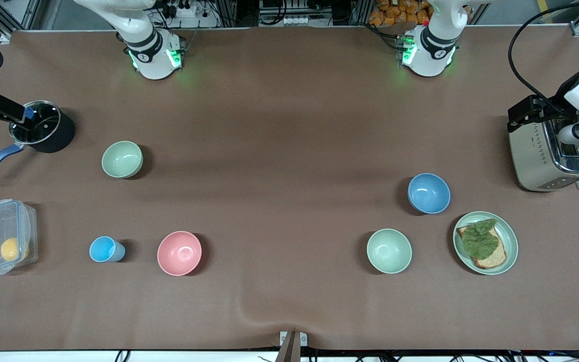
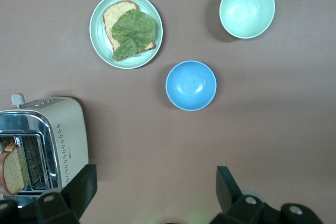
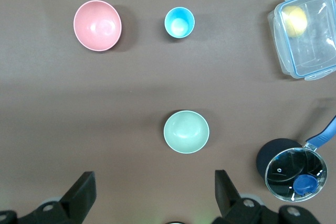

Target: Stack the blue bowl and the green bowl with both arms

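Matte blue bowl [image 1: 428, 193] and sage green bowl [image 1: 122, 159] (both upright) sit toward opposite edges of the surface [image 1: 279, 151]. The left pincer [image 2: 157, 190] hangs wide above the toaster's corner, the right pincer [image 3: 155, 192] wide above the pot's.

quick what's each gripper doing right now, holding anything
Left gripper: open, holding nothing, up beside the toaster.
Right gripper: open, holding nothing, up by the pot.

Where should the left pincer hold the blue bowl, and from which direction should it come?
Probably the rim, from straight above. The blue bowl stands upright and open, with a thin plain rim, so one finger can go inside and one outside. The left pincer is open. The toast plate stands close by, so choose the rim part away from it.
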`<state>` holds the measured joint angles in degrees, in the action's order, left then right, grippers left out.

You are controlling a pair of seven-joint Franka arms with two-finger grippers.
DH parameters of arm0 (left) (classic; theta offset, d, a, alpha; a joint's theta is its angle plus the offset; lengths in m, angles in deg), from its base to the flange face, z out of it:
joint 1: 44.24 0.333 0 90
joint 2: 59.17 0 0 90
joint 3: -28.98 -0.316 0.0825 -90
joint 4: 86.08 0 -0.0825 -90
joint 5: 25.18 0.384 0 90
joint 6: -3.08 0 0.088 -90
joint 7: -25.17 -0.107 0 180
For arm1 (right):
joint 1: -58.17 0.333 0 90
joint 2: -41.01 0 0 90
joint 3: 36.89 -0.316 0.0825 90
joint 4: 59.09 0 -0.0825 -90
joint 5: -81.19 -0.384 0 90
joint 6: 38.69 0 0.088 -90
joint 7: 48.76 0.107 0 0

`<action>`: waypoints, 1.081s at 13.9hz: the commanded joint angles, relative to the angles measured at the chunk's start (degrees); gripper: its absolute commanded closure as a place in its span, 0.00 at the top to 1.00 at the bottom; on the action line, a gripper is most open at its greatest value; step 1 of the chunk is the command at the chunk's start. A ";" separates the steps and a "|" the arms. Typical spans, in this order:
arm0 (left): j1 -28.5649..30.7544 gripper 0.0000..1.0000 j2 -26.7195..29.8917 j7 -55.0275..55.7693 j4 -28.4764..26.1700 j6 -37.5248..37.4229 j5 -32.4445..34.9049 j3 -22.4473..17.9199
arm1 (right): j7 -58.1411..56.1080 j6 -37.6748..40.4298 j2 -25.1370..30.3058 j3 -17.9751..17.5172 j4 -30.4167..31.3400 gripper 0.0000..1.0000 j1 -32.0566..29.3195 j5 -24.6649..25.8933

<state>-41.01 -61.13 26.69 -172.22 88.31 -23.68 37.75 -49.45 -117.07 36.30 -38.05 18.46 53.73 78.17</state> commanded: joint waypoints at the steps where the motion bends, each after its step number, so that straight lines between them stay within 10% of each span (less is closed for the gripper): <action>1: 0.19 1.00 0.03 -1.25 0.45 -0.85 -0.09 0.11 | -2.54 0.16 1.64 -0.16 1.56 1.00 0.05 1.08; 15: 0.01 1.00 -11.64 -1.25 0.80 -0.76 1.05 0.20 | -3.97 -0.28 2.08 0.36 6.20 1.00 -1.35 0.74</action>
<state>-41.21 -68.37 26.60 -172.64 88.18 -23.55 37.73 -52.59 -116.63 36.42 -37.68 21.07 53.48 78.35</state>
